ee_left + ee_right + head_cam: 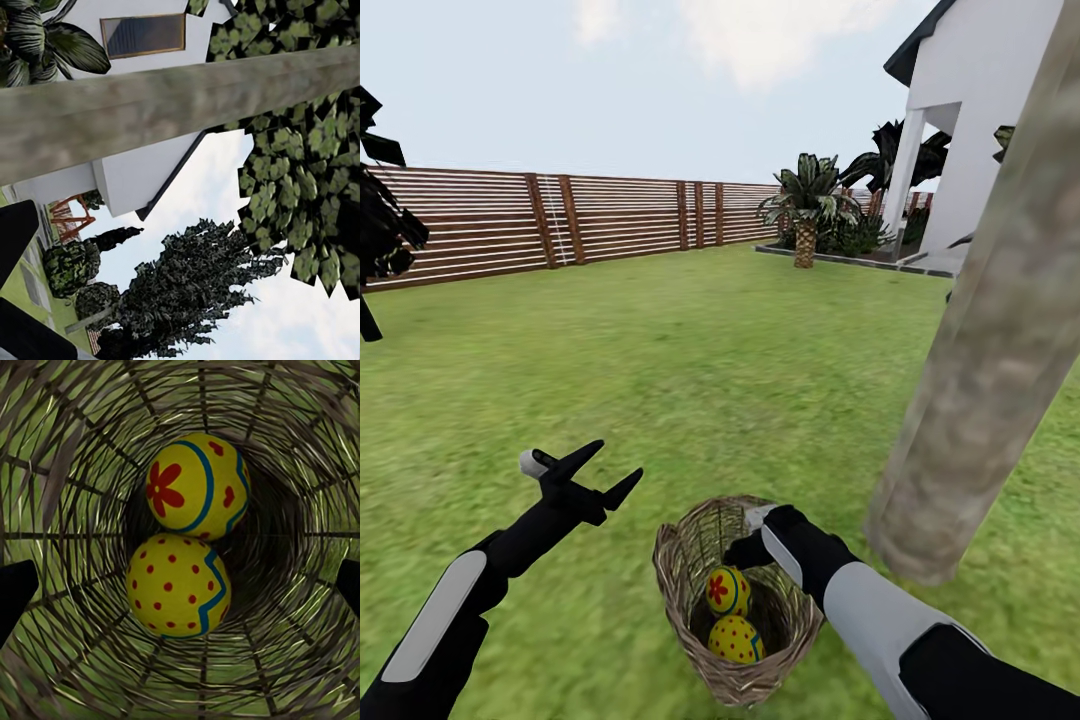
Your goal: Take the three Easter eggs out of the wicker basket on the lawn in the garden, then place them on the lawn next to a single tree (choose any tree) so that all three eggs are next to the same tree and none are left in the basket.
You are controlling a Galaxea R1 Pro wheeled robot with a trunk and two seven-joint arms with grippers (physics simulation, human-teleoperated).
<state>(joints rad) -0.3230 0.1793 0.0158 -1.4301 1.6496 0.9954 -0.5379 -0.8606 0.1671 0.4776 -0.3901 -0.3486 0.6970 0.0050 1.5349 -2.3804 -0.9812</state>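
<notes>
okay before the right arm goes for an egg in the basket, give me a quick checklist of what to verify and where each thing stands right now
1. Right pincer lined up with the wicker basket mouth: ok, the right wrist view looks straight down inside.
2. Right pincer open: ok, its fingertips sit wide at both edges of that view.
3. Eggs within reach: ok, the flower egg and the dotted egg lie touching at the bottom.
4. Third egg located: cannot tell, two are visible.
5. Tree close for the drop: ok, its trunk stands on the lawn right beside the basket.
6. Left pincer out of the way: ok, open, off to the basket's side.
</notes>
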